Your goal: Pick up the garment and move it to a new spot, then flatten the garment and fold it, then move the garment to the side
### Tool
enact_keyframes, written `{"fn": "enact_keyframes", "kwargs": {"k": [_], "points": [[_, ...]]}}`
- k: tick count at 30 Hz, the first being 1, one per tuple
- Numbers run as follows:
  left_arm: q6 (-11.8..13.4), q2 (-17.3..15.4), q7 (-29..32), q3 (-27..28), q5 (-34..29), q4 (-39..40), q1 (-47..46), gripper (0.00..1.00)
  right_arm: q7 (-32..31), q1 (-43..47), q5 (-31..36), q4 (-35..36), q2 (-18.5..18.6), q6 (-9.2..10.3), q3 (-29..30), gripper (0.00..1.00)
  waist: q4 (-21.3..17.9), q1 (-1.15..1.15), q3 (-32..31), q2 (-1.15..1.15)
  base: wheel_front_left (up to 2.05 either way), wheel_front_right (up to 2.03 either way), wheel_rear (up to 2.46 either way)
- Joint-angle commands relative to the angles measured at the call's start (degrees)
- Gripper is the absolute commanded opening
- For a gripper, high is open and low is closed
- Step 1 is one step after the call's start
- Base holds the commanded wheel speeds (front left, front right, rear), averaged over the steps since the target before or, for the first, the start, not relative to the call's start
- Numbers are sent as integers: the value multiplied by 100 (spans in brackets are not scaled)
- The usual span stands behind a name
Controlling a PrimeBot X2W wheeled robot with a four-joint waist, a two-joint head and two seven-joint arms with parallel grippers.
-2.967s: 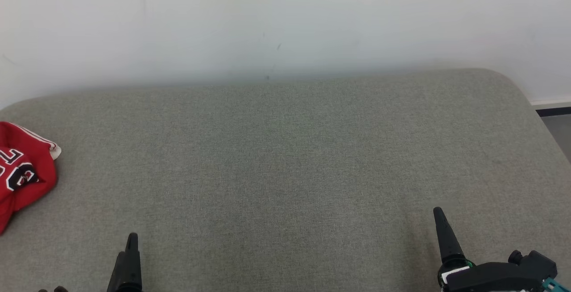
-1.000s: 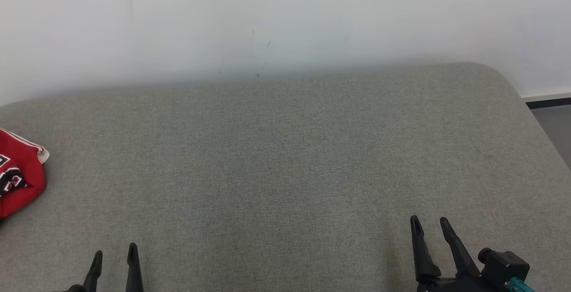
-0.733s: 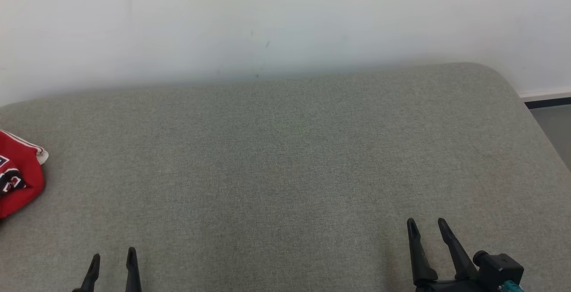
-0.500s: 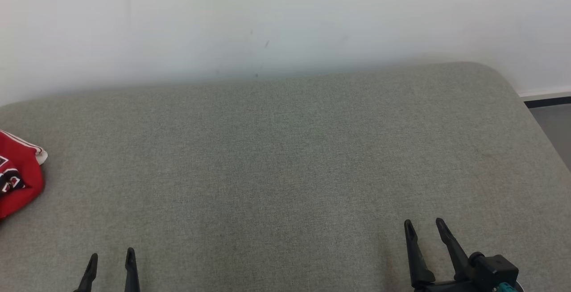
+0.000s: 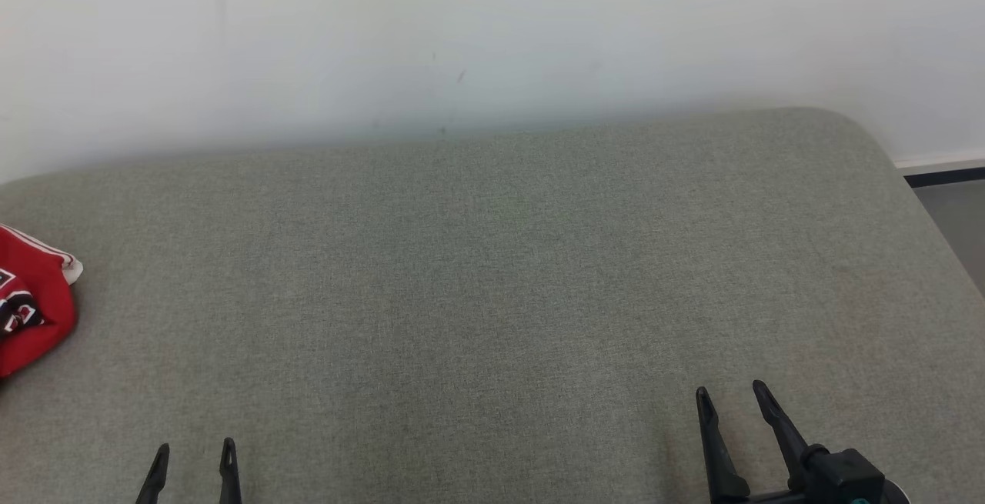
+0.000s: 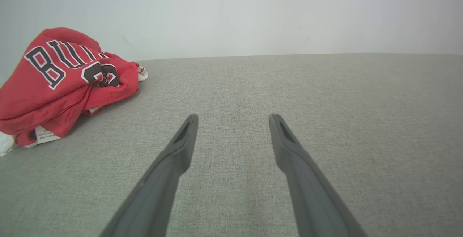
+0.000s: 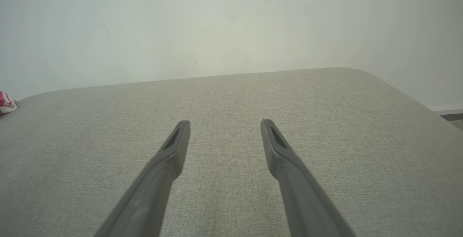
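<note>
A soft grey top [image 5: 492, 273] is set against a white wall [image 5: 492, 35]. The red garment [image 5: 31, 300] is bunched up on its left side. The left gripper [image 5: 195, 448] and right gripper [image 5: 731, 390] are spread wide, nothing held.

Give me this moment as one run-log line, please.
garment: crumpled, left end of grey cushion | left claw: open, empty | right claw: open, empty | contact: none

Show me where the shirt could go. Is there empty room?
Nearly the whole grey cushion is bare: from the red garment at its left edge across to the right corner, and from the wall down to the left gripper and right gripper. Only the far left is crowded.
</note>
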State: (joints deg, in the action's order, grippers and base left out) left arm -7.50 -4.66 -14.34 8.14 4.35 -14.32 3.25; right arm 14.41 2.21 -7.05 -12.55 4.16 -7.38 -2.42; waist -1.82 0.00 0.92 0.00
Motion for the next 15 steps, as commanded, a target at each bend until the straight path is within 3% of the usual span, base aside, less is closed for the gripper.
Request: {"fn": "enact_keyframes", "kwargs": {"k": [1,15], "points": [[8,-8,-54,29,-142,-3,37,100,52,24,124,15,-6,-19,17,100,1,0,-4,0,0,0,0],[7,-13,-90,185,-287,-27,110,100,79,104,313,37,-36,-21,265,100,6,0,-30,0,0,0,0]]}}
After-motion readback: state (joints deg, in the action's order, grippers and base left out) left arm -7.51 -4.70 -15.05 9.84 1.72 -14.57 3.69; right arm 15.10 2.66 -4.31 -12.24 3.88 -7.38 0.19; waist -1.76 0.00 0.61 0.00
